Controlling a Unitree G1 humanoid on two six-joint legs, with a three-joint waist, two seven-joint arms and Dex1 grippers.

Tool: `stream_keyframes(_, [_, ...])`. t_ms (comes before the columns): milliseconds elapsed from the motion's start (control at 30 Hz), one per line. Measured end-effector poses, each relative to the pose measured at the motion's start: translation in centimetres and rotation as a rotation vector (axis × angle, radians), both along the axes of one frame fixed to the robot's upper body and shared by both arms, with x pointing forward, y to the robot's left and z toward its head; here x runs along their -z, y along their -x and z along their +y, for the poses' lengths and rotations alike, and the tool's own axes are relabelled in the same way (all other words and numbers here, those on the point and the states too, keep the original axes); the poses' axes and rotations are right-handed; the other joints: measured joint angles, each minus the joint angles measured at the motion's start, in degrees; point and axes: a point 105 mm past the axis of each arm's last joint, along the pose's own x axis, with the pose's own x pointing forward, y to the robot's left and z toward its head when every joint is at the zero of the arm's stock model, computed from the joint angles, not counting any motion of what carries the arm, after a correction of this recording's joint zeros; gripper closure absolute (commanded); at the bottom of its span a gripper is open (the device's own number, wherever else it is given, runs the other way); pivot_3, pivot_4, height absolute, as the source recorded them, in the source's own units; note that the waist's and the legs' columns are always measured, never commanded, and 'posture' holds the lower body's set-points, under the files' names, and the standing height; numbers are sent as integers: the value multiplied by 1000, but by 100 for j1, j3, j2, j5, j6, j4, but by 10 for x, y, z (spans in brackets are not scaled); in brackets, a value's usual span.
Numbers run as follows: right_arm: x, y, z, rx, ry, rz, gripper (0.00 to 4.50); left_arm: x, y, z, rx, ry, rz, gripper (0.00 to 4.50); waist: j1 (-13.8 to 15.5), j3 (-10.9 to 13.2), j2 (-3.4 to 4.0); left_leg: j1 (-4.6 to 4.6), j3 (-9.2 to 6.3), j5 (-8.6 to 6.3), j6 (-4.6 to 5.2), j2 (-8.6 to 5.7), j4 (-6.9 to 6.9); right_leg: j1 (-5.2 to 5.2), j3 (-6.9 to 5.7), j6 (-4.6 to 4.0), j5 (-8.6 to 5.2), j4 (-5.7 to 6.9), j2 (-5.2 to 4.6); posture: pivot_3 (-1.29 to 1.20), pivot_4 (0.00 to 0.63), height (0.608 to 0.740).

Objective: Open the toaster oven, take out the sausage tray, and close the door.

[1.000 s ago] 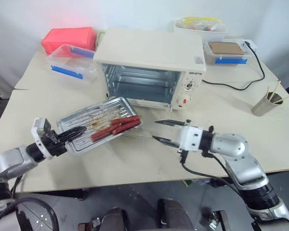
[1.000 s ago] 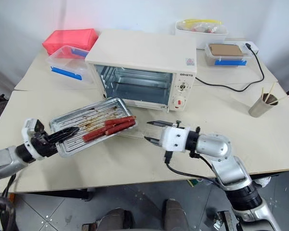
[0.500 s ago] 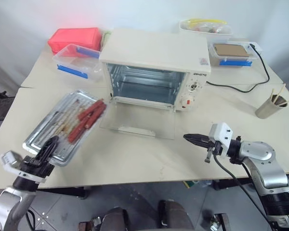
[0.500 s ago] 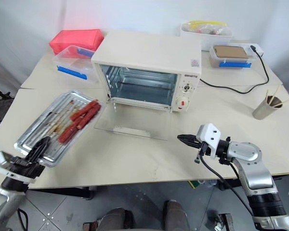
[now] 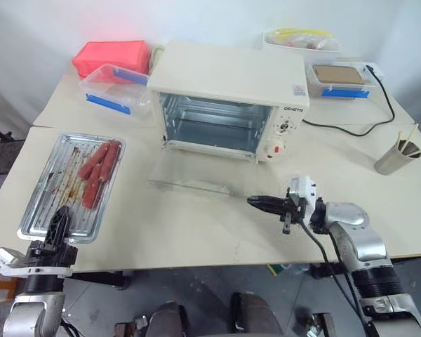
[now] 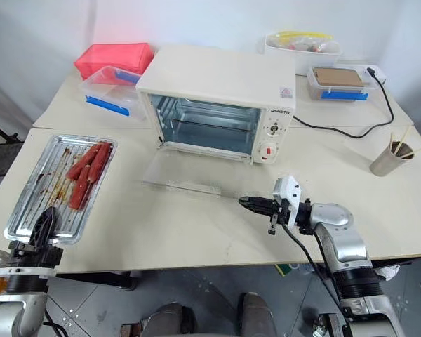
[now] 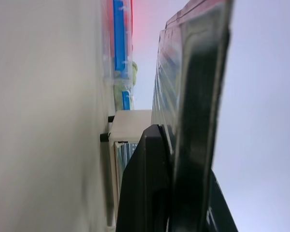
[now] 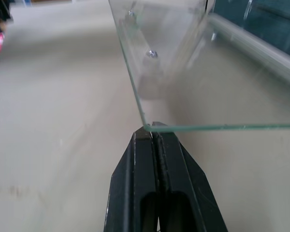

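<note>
The cream toaster oven [image 5: 228,77] stands mid-table with its cavity bare. Its glass door [image 5: 196,172] lies folded down flat in front. The silver sausage tray [image 5: 52,193], holding a few red sausages [image 5: 98,168], sits out over the table's left part. My left gripper [image 5: 58,219] is shut on the tray's near rim, and the left wrist view shows the tray's ridged base [image 7: 166,87] beside the fingers [image 7: 150,193]. My right gripper [image 5: 256,203] is shut on nothing and points left. Its fingertips [image 8: 153,130] are at the door's near right corner.
Clear boxes with blue clips [image 5: 116,88] and a red box [image 5: 111,55] stand at the back left. Another clipped box [image 5: 339,76] and a white tub [image 5: 298,38] are at the back right. A black cable [image 5: 368,116] runs right of the oven. A cup of sticks [image 5: 396,154] stands at the right.
The left gripper swung the tray from in front of the oven out to the table's left side. The right gripper shut and now points its tips at the door's corner.
</note>
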Motion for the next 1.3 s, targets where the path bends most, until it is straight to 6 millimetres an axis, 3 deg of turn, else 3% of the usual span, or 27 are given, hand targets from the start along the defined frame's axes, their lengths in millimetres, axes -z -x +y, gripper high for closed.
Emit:
stream_keyframes(200, [-34, 0, -5, 42, -174, -48, 4440, 0, -5, -5, 20, 5, 4, 4500, 9, 0, 0, -2, -2, 0, 1, 0, 0, -1, -1, 0, 0, -1, 0, 0, 150, 740])
stream_keyframes(333, [-101, 1, -17, 78, -358, -139, 4440, 2, -12, -22, 119, -33, 47, 4500, 69, 1, 3, -2, -18, -2, 3, 2, -1, -4, 3, -1, 1, -1, 0, 0, 150, 740])
stream_keyframes(433, [-121, 10, -19, 60, -366, -175, 4440, 2, -15, -30, 160, -46, 51, 4500, 93, -2, -3, -4, -22, -4, 4, 6, -8, -4, -1, -2, 0, -12, 7, 0, 150, 740])
stream_keyframes(567, [-108, 19, -20, 51, -280, -158, 4440, -6, -22, -33, 193, -77, 30, 4500, 123, -2, -3, -14, -9, -4, 5, -2, -3, -2, -1, -2, 1, -14, 3, 0, 150, 740])
stream_keyframes(667, [-98, 23, -24, 58, -249, -133, 3866, -8, -26, -37, 234, -95, 26, 4500, 114, -2, -3, -13, -8, -4, 5, -1, -2, -2, 0, -1, 1, -14, 4, 0, 150, 740])
stream_keyframes(867, [-75, 44, -43, 82, -134, -114, 1835, 0, -37, -50, 398, -125, 55, 4500, 146, -2, -1, -12, -4, -4, 5, -4, -3, 1, -3, -1, 1, -15, 6, 0, 150, 740])
stream_keyframes(967, [-51, 66, -56, 81, -37, -62, 820, 4, -49, -65, 570, -152, 66, 4500, 246, -3, -1, -10, -4, -3, 5, -8, -1, 7, -2, -1, 1, -18, 6, 0, 150, 740])
stream_keyframes(1033, [-48, 71, -58, 83, -21, -66, 108, 4, -52, -71, 637, -157, 63, 4500, 233, -4, 0, -5, -2, -3, 5, -8, 0, 7, 5, 2, 3, -17, 5, 0, 150, 740])
stream_keyframes(1300, [-36, 99, -79, 194, 49, -46, 50, 9, -73, -106, 989, -174, 125, 4500, 274, -11, 15, 7, -4, -1, 2, -13, -2, 21, 4, 2, 4, -17, 4, 0, 150, 740])
